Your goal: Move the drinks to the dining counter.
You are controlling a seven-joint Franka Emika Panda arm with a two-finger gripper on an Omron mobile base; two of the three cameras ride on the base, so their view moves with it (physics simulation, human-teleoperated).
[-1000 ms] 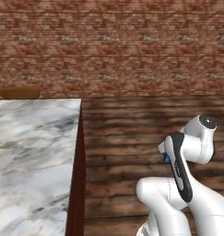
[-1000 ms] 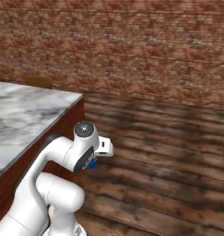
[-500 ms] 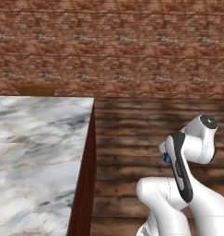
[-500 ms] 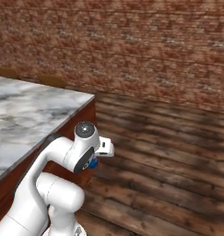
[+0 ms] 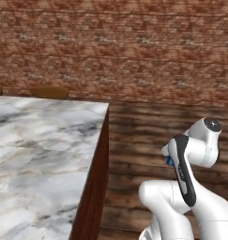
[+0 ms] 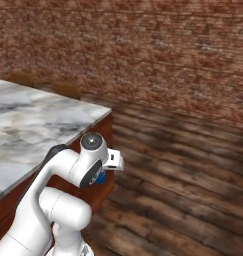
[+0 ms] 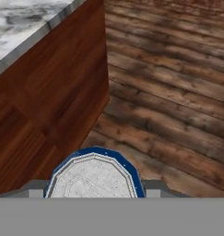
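Observation:
A blue-and-white can (image 7: 92, 177), one of the drinks, fills the bottom of the hand view, and I look down on its pale top with the blue rim. My gripper (image 7: 96, 191) is shut on it, a grey finger (image 7: 37, 190) on each side. From the base views only a blue sliver of the can (image 5: 169, 161) (image 6: 100, 177) shows under the folded arm. The dining counter (image 5: 35, 154) (image 6: 28, 120), veined marble on a reddish-brown wood base (image 7: 49, 92), stands to the left of the arm. The can hangs over the floor, just off the counter's corner.
A dark wooden plank floor (image 5: 148, 126) (image 6: 183, 175) stretches ahead and to the right, up to a brick wall (image 5: 134, 47). Brown rounded seat tops (image 5: 49, 91) (image 6: 67, 90) show behind the counter's far edge.
The whole picture has shifted: the base has driven, and the counter now reaches further right and sits closer in both base views. The arm holds the same folded pose with the can.

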